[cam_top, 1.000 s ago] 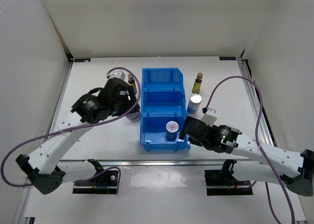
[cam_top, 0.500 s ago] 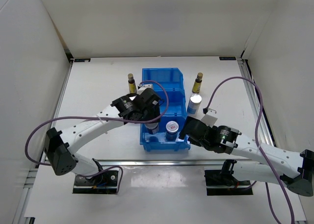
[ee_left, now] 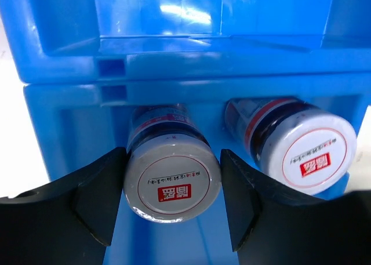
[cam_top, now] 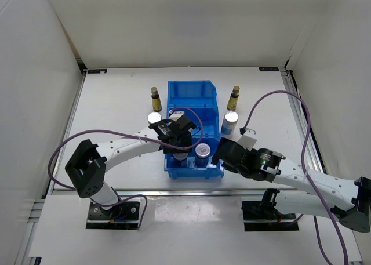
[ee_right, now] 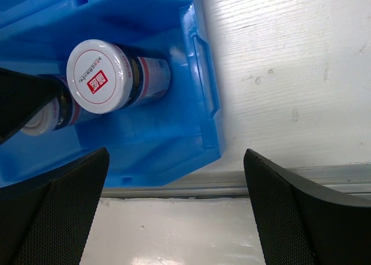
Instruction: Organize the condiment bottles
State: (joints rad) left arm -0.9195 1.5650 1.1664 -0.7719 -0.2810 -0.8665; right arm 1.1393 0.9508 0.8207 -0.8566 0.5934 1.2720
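One idle arm: right gripper (ee_right: 175, 160) just off the near right corner of the blue bin (cam_top: 192, 91); jaws spread fully; nothing between them
Left gripper (cam_top: 178, 142): over the near compartment; jaws about three-quarters spread and clamped on the lid sides of a grey jar (ee_left: 173, 184)
Held jar: red-marked lid up; left half of the near compartment; body leans slightly toward the divider; whether its base rests on the bin floor cannot be told
Second grey jar (ee_right: 97, 75): in the same compartment, just right of the held one; apart from it, one finger of the left gripper between them
White-blue cylinders: on the table either side of the bin, beside its middle; left (cam_top: 153, 118); right (cam_top: 230, 123); both upright
Brown bottles: farther back, level with the far compartment; left (cam_top: 155, 95); right (cam_top: 233, 97); upright
Step (judged): seating the jar beside its twin; four containers left outside the bin
Risk 1: release before the base is down; jar drops, tips onto its neighbour
Risk 2: opening finger shoves the second jar; gap is tight
Risk 3: withdrawal catches the divider wall; bin shifts toward the cylinders and could topple one
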